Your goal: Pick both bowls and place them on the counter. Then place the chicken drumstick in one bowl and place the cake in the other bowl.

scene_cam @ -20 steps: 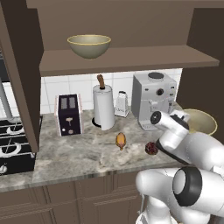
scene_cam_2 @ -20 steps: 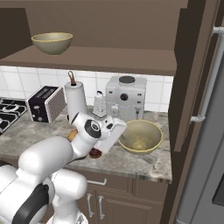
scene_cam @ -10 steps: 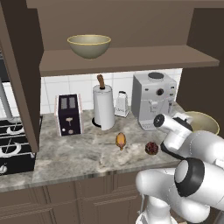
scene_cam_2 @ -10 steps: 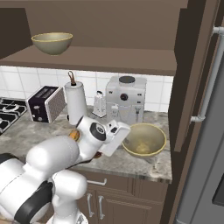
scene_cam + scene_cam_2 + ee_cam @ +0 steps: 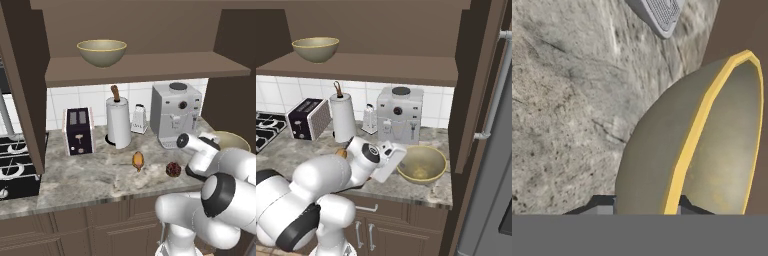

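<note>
The end effector (image 5: 647,202) pinched the yellow rim of one bowl (image 5: 687,150), which hung above the counter (image 5: 95,175) near the coffee machine (image 5: 176,115). Rigid and smooth, it looked best held by its rim.

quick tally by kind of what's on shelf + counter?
bowls: 2, one on the shelf, one held above the counter by the tool
food items: 2, chicken drumstick, cake
appliances: 2, toaster, coffee machine
paper towel roll: 1
grater: 1
Total: 8
</note>
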Controlling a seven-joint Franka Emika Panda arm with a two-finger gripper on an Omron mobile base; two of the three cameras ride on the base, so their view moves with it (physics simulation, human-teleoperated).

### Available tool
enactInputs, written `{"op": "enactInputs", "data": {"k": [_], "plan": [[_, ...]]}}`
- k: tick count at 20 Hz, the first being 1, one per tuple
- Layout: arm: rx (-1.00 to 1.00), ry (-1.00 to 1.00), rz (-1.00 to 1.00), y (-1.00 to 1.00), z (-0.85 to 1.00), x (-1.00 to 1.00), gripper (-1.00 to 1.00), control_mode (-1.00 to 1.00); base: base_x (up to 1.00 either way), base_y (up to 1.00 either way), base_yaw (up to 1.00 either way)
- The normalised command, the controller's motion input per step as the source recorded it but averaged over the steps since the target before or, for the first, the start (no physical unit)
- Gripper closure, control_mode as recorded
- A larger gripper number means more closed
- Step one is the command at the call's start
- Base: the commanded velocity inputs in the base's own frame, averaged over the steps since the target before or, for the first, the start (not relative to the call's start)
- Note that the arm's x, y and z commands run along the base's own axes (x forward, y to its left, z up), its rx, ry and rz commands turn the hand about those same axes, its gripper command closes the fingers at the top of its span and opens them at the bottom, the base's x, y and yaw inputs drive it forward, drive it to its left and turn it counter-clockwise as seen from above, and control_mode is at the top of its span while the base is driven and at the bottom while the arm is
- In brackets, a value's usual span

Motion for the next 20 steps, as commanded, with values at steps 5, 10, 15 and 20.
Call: {"op": "enactInputs", "data": {"k": [5,10,15,20], "plan": [[0.01,0.02,0.0,-0.01,-0.11,0.08,1.0,-1.0,0.0,0.0,0.0],[0.01,0.0,0.03,-0.03,-0.1,0.09,1.0,-1.0,0.0,0.0,0.0],[0.02,0.0,0.05,-0.04,-0.1,0.09,1.0,-1.0,0.0,0.0,0.0],[0.01,0.0,0.05,-0.03,-0.09,0.09,1.0,-1.0,0.0,0.0,0.0]]}}
